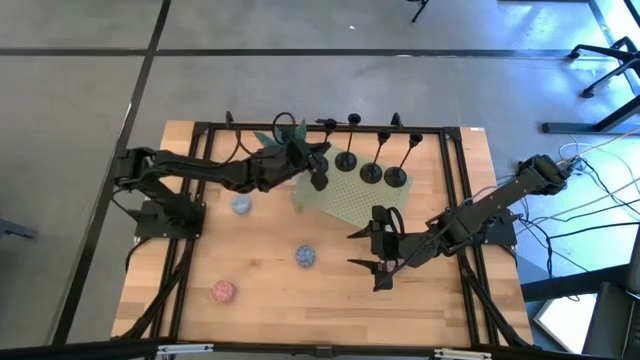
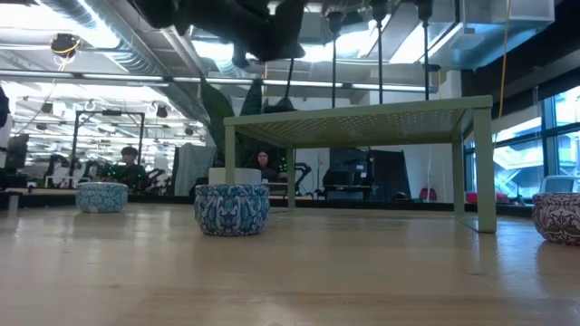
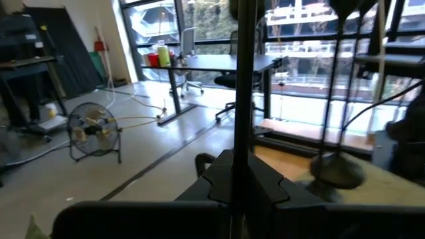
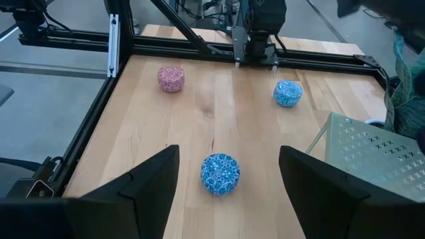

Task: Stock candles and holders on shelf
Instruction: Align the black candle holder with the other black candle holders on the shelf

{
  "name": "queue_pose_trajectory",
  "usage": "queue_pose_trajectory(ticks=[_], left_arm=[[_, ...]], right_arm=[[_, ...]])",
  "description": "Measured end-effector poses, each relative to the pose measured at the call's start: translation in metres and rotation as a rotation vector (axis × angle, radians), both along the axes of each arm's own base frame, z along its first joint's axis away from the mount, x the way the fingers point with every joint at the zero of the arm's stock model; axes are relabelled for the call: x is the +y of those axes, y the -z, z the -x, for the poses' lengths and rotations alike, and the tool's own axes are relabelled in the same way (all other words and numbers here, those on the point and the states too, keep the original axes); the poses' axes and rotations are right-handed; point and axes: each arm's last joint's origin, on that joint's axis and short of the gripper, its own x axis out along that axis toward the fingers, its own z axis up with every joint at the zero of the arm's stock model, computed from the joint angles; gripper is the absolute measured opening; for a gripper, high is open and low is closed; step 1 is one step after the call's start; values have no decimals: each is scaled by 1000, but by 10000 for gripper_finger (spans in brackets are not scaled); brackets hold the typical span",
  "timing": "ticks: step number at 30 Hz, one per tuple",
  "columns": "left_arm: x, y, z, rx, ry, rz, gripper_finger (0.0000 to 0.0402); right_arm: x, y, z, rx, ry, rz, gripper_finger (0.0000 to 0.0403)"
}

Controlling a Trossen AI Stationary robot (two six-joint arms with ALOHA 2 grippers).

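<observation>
I see the left gripper [image 1: 318, 163] clenched on the stem of a holder [image 1: 319, 181], over the far-left corner of the shelf [image 1: 350, 200]. Three holders [image 1: 371, 174] stand along the shelf's far edge. The right gripper [image 1: 378, 250] hovers released above the table [image 1: 270, 290], facing a blue candle [image 4: 220, 173]; another blue candle [image 4: 288, 93] and a pink one [image 4: 170, 78] lie farther off.

Fourth candle is not seen from above. Left gripper [image 1: 318, 168] fingers are obscured by holder stem [image 3: 243, 99]; holder tops are cropped in low view.
</observation>
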Motion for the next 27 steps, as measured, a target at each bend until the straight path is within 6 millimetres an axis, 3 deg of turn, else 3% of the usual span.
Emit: queue_pose_trajectory(ticks=[15, 27], left_arm=[[28, 3, -1, -53, -39, -3, 13], [38, 24, -12, -44, -21, 24, 13]], right_arm=[[0, 0, 0, 1, 0, 0, 264], [0, 0, 0, 0, 0, 1, 264]])
